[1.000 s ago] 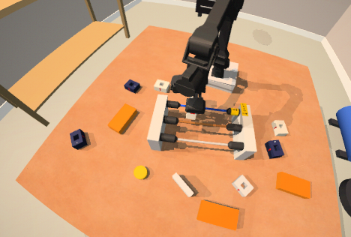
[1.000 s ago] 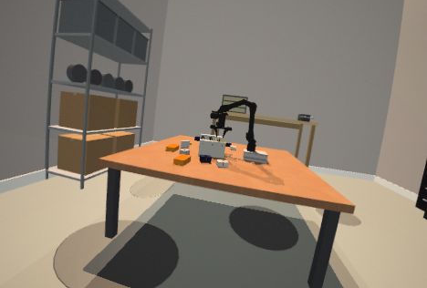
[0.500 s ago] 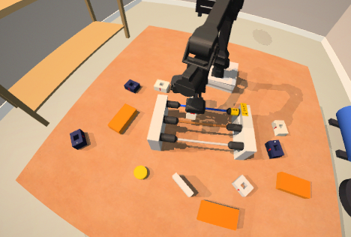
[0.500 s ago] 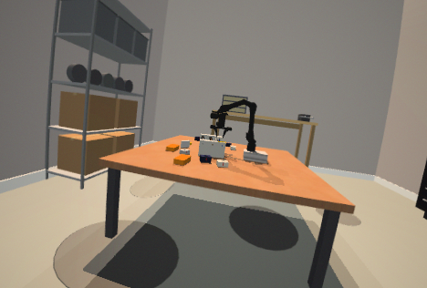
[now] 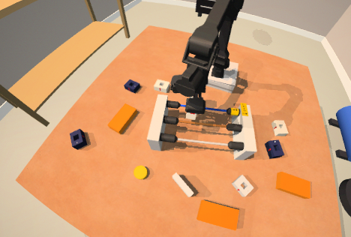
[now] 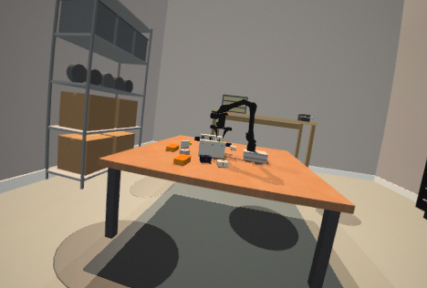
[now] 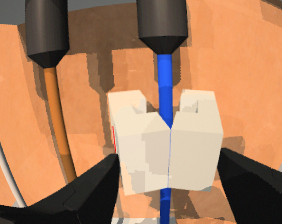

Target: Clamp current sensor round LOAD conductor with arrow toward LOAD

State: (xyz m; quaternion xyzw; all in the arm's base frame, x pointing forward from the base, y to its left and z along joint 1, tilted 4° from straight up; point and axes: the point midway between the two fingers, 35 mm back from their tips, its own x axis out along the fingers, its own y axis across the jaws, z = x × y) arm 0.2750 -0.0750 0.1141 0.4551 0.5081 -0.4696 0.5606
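The white split-core sensor (image 7: pixel 172 157) (image 5: pixel 191 116) is at the blue conductor (image 7: pixel 164 70) (image 5: pixel 217 109). In the wrist view its two halves meet at a seam over the conductor, with a notch at the far end where the blue line enters. My gripper (image 7: pixel 169 159) is shut on the sensor, a black finger on each outer side. A red mark (image 7: pixel 114 140) shows on the sensor's left side; its arrow direction cannot be read. The yellow marker (image 5: pixel 244 109) stands at the blue conductor's right end, by a yellow band (image 5: pixel 234 112). The latch and underside are hidden.
An orange conductor (image 7: pixel 55 110) (image 5: pixel 202 124) and a white conductor (image 5: pixel 202 142) run parallel between two white end blocks (image 5: pixel 156 127) (image 5: pixel 245 134). Several white and navy sensors, orange blocks and a yellow disc (image 5: pixel 140 172) lie around the rack.
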